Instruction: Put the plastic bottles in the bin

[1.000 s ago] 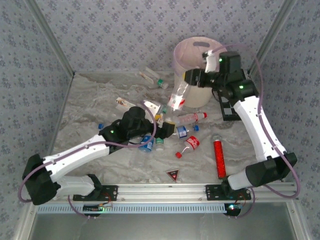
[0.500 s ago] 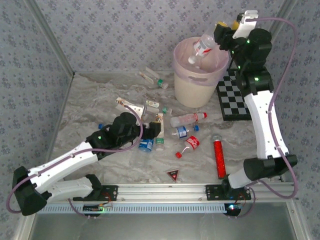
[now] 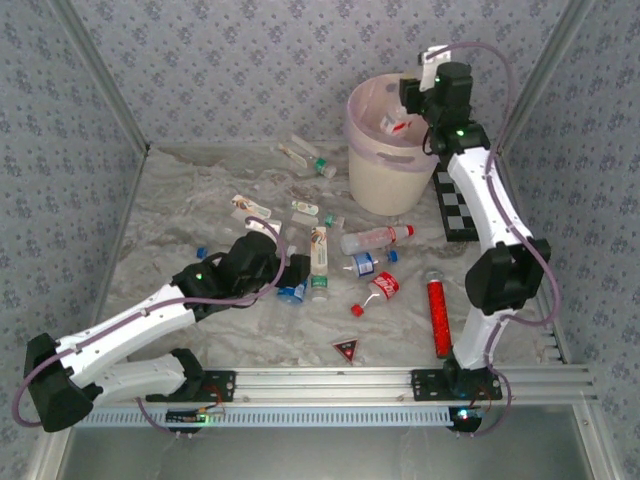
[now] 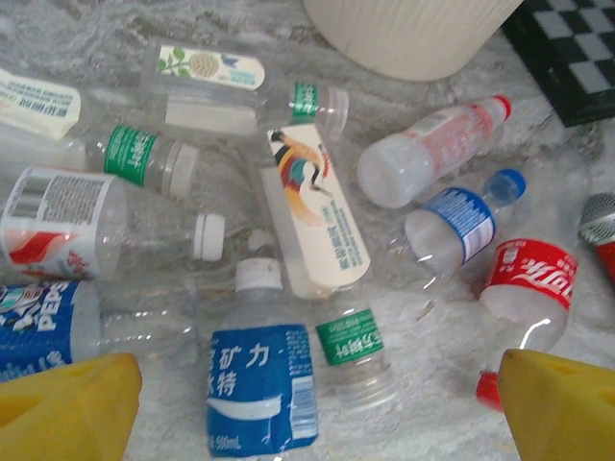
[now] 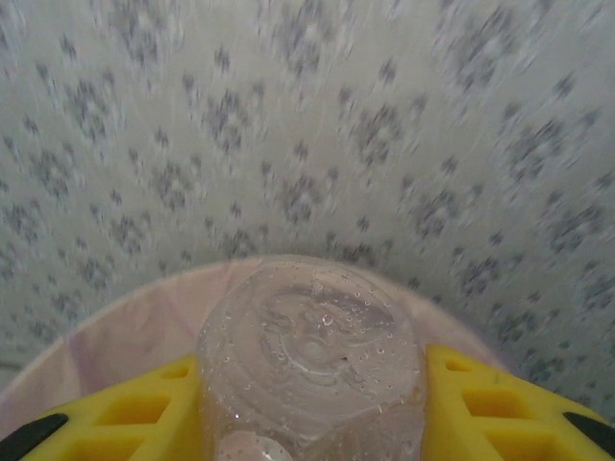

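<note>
A clear bottle [image 5: 312, 355] is clamped base-up between the jaws of the right gripper [image 5: 312, 413], above the pink-lined cream bin [image 3: 385, 190]. Crushed bottles [image 4: 317, 206] lie flat and scattered ahead of the wide-apart jaws of the left gripper [image 4: 317, 413], a blue-labelled bottle [image 4: 259, 389] between them.

The left gripper [image 4: 312, 408], spread wide, hovers over plastic bottles [image 4: 317, 206] near the bin [image 4: 404, 34].

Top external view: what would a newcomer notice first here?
The right gripper holds a clear crushed plastic bottle at the mouth of the round cream-white bin on the far side. Next comes the heap of clear plastic bottles mid-table, with the open left gripper hovering over it, and the red glittery tube to the right.
</note>
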Tool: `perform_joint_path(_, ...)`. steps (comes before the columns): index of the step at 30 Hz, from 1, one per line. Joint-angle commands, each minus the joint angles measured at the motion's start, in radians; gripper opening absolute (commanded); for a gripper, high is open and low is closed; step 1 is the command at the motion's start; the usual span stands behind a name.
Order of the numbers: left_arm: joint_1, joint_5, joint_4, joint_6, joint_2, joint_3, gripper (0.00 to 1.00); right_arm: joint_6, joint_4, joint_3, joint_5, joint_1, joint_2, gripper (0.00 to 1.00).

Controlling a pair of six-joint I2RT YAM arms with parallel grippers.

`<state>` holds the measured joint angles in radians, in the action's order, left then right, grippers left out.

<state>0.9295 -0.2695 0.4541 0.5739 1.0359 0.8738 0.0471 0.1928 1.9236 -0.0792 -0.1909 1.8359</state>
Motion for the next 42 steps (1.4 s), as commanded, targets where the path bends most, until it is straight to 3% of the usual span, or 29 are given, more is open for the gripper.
perform_joint_path(1, -0.004, 0.024, 0.071, 0.022, -0.021, -0.010, 0.94, 0.023, 0.055, 0.048, 0.015, -0.017, 0.052, 0.29)
perform_joint_path(8, -0.014, 0.088, 0.167, 0.035, -0.015, -0.013, 0.94, 0.027, 0.113, 0.081, 0.017, -0.046, 0.192, 0.30)
perform_joint_path(11, -0.013, 0.128, 0.199, 0.020, -0.002, -0.013, 0.94, 0.009, 0.145, 0.111, 0.025, -0.047, 0.243, 0.44)
perform_joint_path(16, -0.013, 0.175, 0.256, -0.027, 0.040, -0.012, 0.96, -0.012, 0.221, 0.195, 0.035, -0.036, 0.313, 0.59)
perform_joint_path(20, -0.014, 0.205, 0.251, -0.047, 0.060, -0.015, 0.98, -0.021, 0.257, 0.235, 0.044, -0.028, 0.318, 0.80)
perform_joint_path(26, -0.013, 0.241, 0.246, -0.075, 0.091, -0.012, 0.99, 0.002, 0.386, 0.375, 0.044, -0.021, 0.311, 1.00)
perform_joint_path(32, -0.014, 0.275, 0.248, -0.085, 0.136, -0.019, 0.99, -0.013, 0.498, 0.481, 0.042, 0.002, 0.215, 1.00)
perform_joint_path(39, -0.012, 0.242, 0.268, -0.124, 0.180, -0.042, 0.99, -0.256, 0.453, 0.327, 0.409, 0.126, -0.009, 1.00)
perform_joint_path(42, -0.013, 0.266, 0.259, -0.114, 0.217, -0.052, 0.99, -0.322, 0.426, 0.184, 0.453, 0.117, -0.119, 1.00)
